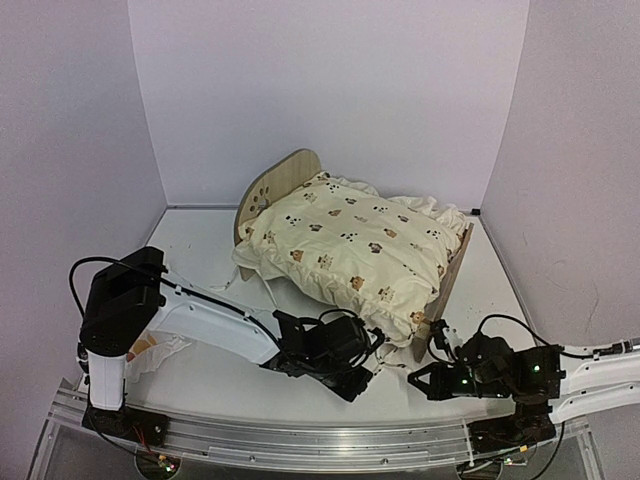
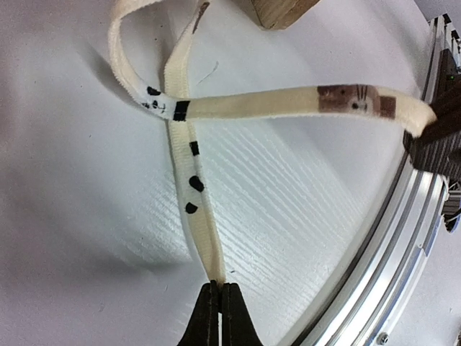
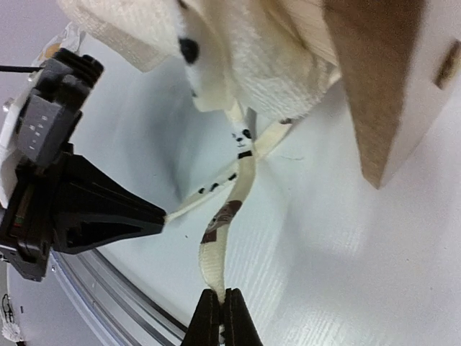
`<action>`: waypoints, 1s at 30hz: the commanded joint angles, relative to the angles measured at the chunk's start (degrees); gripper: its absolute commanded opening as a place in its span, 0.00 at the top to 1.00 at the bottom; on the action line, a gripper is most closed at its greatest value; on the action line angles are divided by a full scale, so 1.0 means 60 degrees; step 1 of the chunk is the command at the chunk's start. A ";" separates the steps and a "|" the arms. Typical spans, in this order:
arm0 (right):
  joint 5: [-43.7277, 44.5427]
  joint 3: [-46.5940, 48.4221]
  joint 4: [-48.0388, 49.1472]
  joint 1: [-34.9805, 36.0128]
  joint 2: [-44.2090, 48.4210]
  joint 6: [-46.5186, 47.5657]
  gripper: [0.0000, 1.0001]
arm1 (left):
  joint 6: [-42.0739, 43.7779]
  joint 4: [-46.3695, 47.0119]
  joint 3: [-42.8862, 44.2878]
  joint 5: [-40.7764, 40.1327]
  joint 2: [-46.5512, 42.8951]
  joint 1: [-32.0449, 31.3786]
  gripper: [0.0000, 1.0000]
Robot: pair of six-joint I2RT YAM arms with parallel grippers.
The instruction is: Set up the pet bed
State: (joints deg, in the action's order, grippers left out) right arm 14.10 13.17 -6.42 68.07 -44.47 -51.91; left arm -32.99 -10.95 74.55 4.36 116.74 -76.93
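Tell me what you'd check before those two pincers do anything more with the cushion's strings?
1. Left pincer shut on the spotted tie: ok.
2. Right pincer shut on the brown-print tie: ok.
3. The two ties cross each other between the pincers and the cushion: ok.
4. Cushion lies on the pet bed, covering it from headboard to footboard: ok.
5. Ties pass around the footboard's corner rather than just beside it: cannot tell.
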 commanded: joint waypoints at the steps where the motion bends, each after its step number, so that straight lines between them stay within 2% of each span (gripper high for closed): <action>1: 0.0209 0.0269 -0.2000 0.0011 0.0361 -0.0032 1.00 | 0.0003 0.0070 -0.0195 -0.0013 -0.0867 0.0019 1.00; 6: -0.0287 0.0386 -0.2027 0.0007 -0.0753 -0.0108 1.00 | 0.0149 0.0005 0.0113 0.0087 -0.0888 0.0005 1.00; 7: -0.0297 0.0432 -0.2069 0.0007 -0.0919 -0.0098 0.96 | 0.0169 -0.0013 0.0223 0.0175 -0.0856 0.0005 1.00; 11: -0.0222 0.0923 -0.2642 0.0011 -0.1070 0.0421 0.67 | 0.0255 -0.0080 0.0533 0.0353 -0.0748 0.0005 1.00; 14: 0.0111 0.1490 -0.3413 0.0008 -0.0552 0.1249 0.56 | 0.0343 -0.0202 0.0818 0.0331 -0.0657 0.0015 1.00; 18: 0.0686 0.1855 -0.3906 0.0019 0.0145 0.2249 0.51 | 0.0478 -0.0226 0.1104 0.0289 -0.0531 0.0011 1.00; 22: 0.0819 0.1847 -0.3640 0.0022 0.0018 0.3151 0.50 | 0.0573 -0.0198 0.1386 0.0261 -0.0408 0.0067 1.00; 30: 0.0581 0.1280 -0.1626 0.0065 -0.0279 0.5085 0.46 | 0.0766 -0.0357 0.1964 0.0511 -0.0063 0.0271 1.00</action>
State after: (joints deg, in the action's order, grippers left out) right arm 17.36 22.24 -23.59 68.07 -46.01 -30.05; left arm -29.85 -12.55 83.18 6.31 115.06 -76.26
